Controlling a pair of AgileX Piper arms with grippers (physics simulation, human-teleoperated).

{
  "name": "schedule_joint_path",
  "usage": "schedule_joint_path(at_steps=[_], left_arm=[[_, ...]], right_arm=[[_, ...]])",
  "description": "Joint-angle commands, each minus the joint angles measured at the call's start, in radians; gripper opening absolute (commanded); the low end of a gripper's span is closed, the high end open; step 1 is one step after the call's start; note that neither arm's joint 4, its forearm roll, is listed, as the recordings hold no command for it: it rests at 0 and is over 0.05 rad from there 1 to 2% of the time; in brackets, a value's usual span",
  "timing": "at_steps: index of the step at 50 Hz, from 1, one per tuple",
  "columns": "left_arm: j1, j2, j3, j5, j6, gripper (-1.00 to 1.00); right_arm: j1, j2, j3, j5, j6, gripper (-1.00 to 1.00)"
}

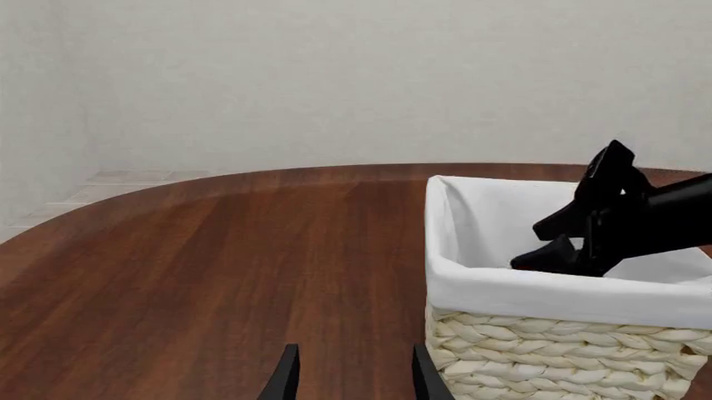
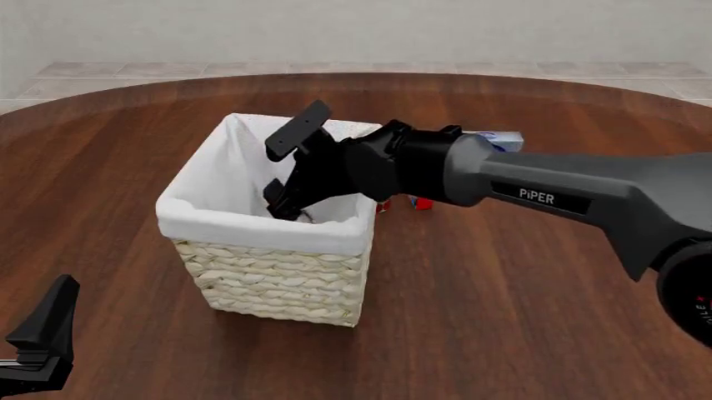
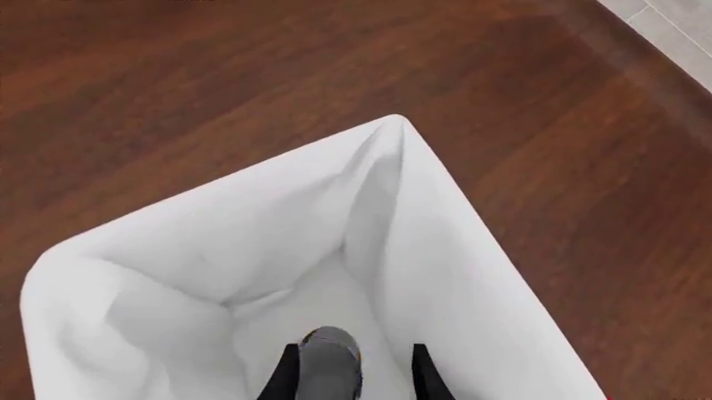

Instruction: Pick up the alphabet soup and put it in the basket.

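The basket is a cream wicker square with a white liner; it stands mid-table and shows in the left wrist view. My right gripper hangs over its rim with the fingers spread wide, reaching into the basket; it also shows in the left wrist view. In the right wrist view the alphabet soup, grey top and bluish side, sits deep inside the liner, below and between the open fingers, which do not touch it. My left gripper is open and empty at the near left of the table.
Behind the right arm lie a white and blue box and small red-labelled items, mostly hidden by the arm. The brown wooden table is round-edged, with a tiled floor beyond.
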Motion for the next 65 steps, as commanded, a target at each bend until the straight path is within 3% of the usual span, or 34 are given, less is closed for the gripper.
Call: schedule_joint_path(at_steps=[1, 34, 65], left_arm=[[0.0, 0.0, 0.0, 0.0, 0.0, 1.0], [0.0, 0.0, 0.0, 0.0, 0.0, 1.0], [0.0, 0.0, 0.0, 0.0, 0.0, 1.0]], right_arm=[[0.002, -0.003, 0.001, -0.001, 0.005, 1.0], [0.02, -0.144, 0.042, -0.009, -0.014, 1.0], [0.052, -0.278, 0.049, 0.013, -0.079, 1.0]])
